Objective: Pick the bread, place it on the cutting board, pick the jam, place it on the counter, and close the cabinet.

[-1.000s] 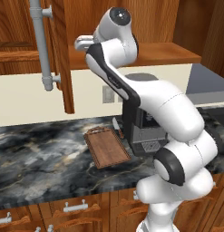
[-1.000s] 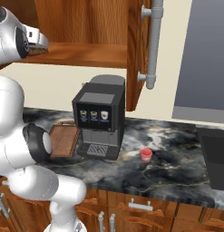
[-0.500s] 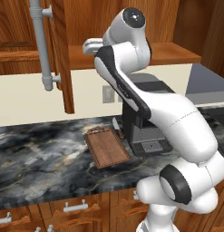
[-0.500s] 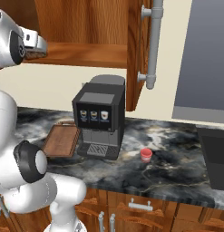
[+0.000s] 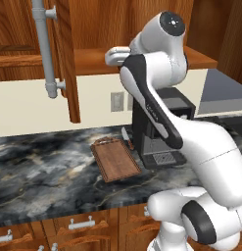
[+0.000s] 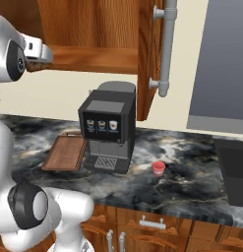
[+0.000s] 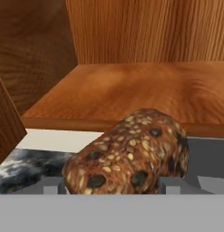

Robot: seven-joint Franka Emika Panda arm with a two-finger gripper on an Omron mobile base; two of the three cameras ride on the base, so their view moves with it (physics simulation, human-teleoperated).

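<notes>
Reddish-brown cutting board (image 5: 115,160) bare at centre of left base view on dark marble counter (image 5: 39,171), right base view, red jam (image 6: 158,168) right of centre beside coffee machine (image 6: 107,128), hand view, seeded brown bread (image 7: 129,156) lower centre, clasped between gripper (image 7: 114,185) fingertips, open cabinet (image 7: 131,86) shelf behind.

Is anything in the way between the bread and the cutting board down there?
Nothing visible blocks it. The bread sits between the gripper fingertips by the cabinet shelf. The cutting board lies bare on the counter below; the coffee machine stands right beside it, so steer clear.
</notes>
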